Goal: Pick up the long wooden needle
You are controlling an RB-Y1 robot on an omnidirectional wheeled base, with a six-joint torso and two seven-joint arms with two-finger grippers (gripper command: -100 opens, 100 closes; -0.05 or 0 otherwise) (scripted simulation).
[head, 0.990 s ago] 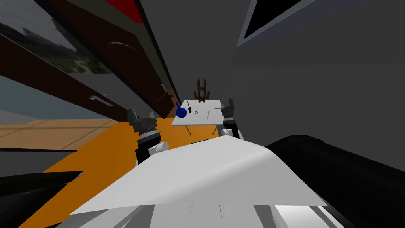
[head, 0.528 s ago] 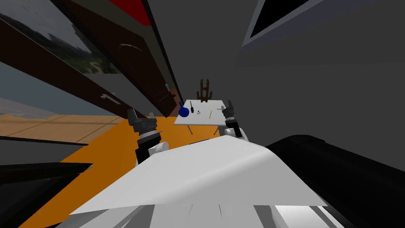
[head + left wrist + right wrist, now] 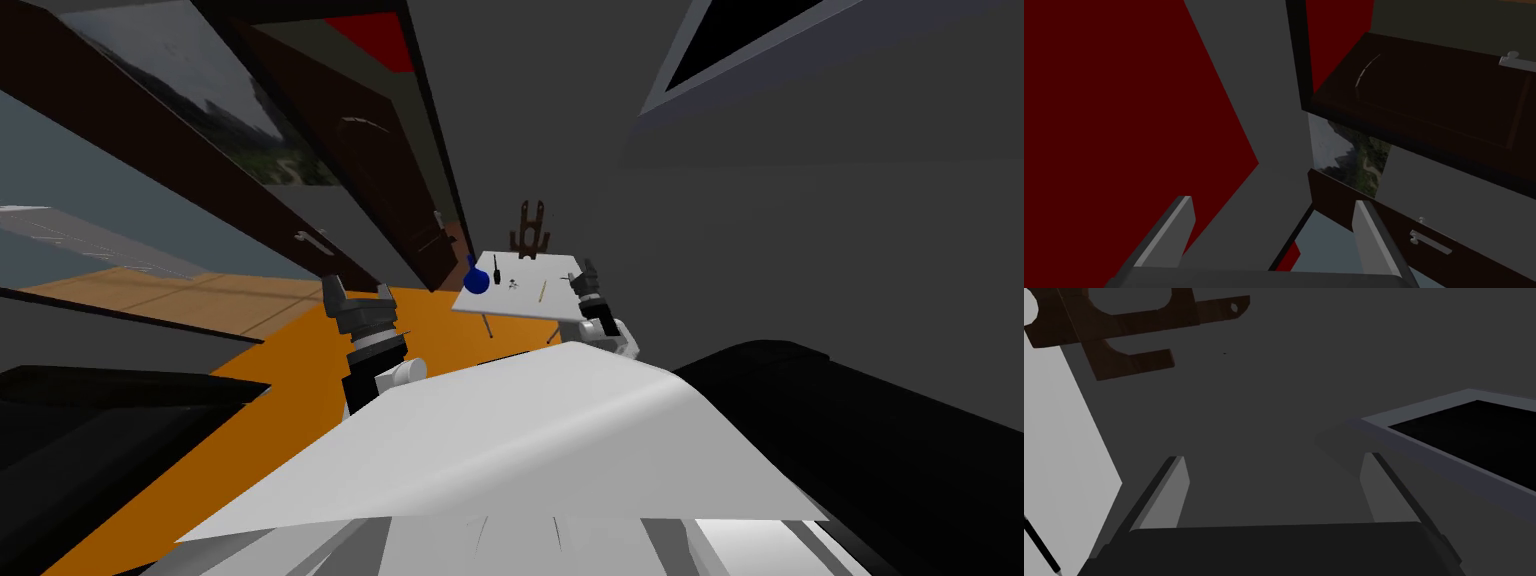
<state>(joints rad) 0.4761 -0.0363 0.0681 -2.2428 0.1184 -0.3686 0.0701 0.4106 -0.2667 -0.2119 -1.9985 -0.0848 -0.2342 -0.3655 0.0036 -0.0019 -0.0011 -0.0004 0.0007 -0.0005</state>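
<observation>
- The long, thin, pale wooden needle lies flat on the white rectangular worktop, on the side nearer the right gripper, and nothing touches it.
- The right gripper hovers at the worktop's right edge, near the needle but apart from it. Its two blade fingers are spread with nothing between them.
- The left gripper is raised over the orange floor, well apart from the worktop. Its fingers are likewise spread and empty.
- A round blue object sits at the worktop's left edge, with a slim black tool just beside it.
- A tiny dark item lies between that tool and the needle.
- A dark brown wooden stand rises at the worktop's far end.
</observation>
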